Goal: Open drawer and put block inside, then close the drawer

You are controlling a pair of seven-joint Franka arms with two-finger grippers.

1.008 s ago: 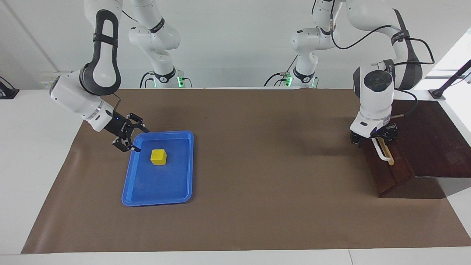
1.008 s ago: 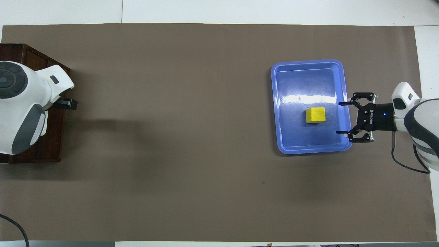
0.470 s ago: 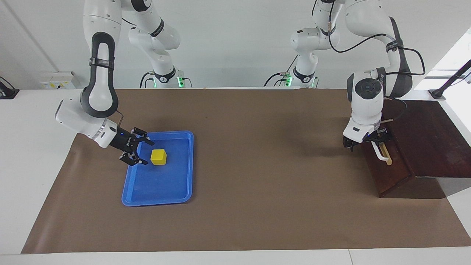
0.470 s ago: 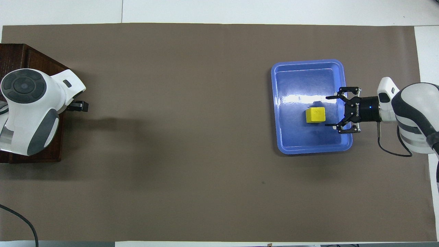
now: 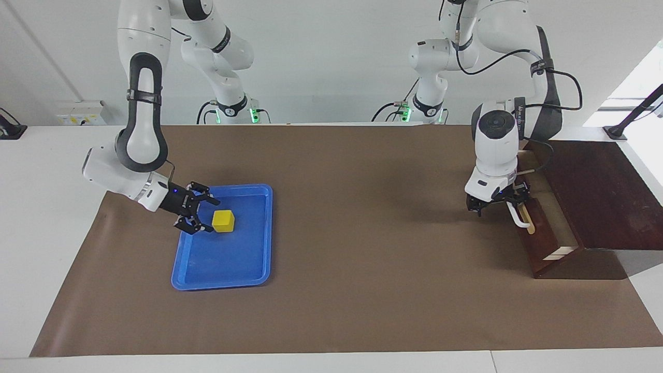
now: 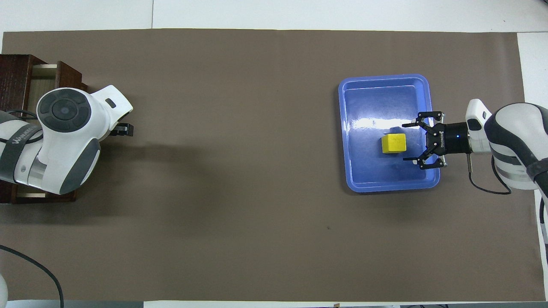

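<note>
Block (image 5: 223,220), small yellow cube, is sitting in the blue tray (image 5: 228,269) at left of the facing view, unheld. Right gripper (image 5: 205,215) is hovering low over the tray, fingers spread wide, tips just beside the block. Drawer (image 5: 544,228) at far right is standing partly open, pale inside showing. Left gripper (image 5: 510,207) is sitting at the white handle (image 5: 519,216); grip can't be told. Readable writing: ROBOTIQ on the right gripper.
</note>
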